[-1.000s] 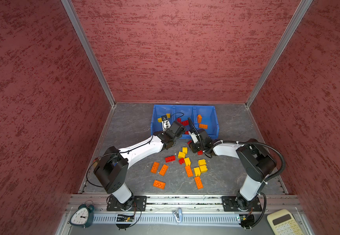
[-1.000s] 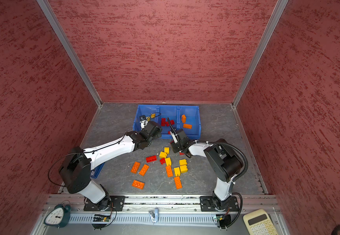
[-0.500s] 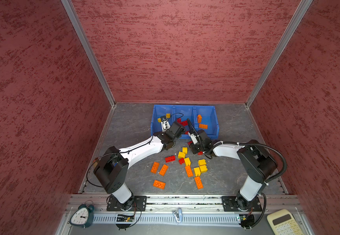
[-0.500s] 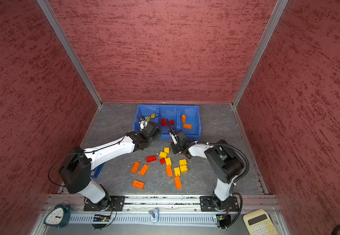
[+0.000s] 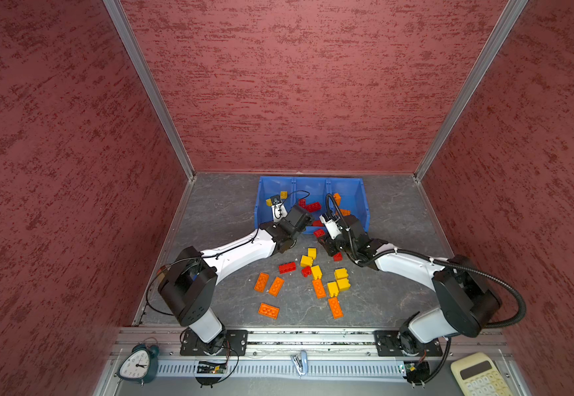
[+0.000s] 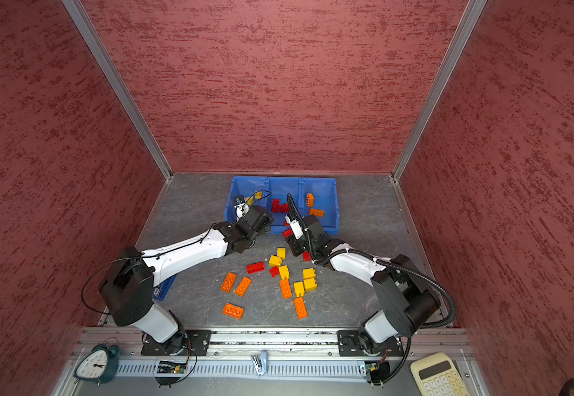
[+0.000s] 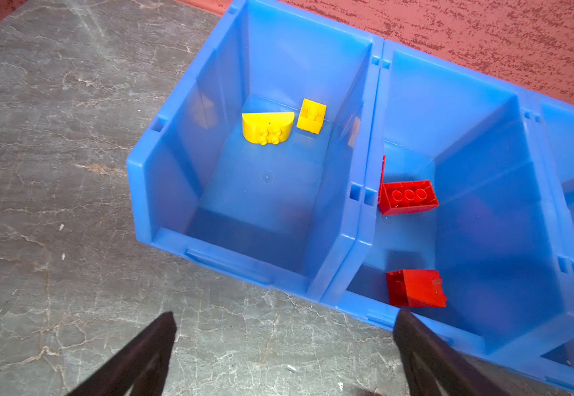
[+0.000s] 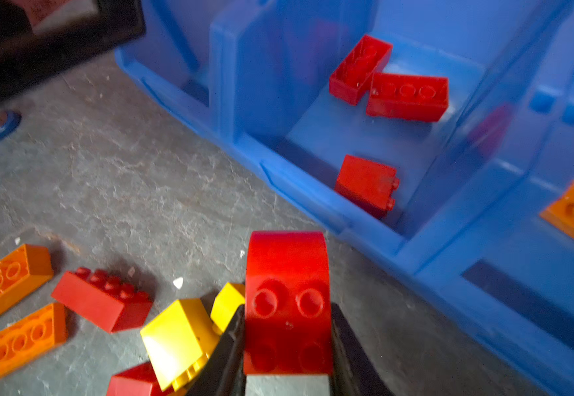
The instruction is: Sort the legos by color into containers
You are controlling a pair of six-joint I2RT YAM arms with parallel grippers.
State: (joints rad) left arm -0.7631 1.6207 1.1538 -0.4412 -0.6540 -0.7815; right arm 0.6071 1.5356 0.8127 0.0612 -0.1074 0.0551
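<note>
We see right fingers (image 8: 230, 349) clenched on a red brick (image 8: 287, 301), near side of middle bin (image 8: 326, 137); left fingers (image 7: 148, 349) spread, empty, over worktop (image 7: 55, 171) by left bin (image 7: 162, 178). Other bricks (image 5: 319, 288) scattered on worktop.

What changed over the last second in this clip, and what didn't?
The right gripper closed its jaws on a red rounded brick just in front of the blue bins; the arm then lifted it. Nothing was let go. Unchanged: the left gripper, open and empty near the bins' front, the loose bricks on the floor, and the bins' contents.
</note>
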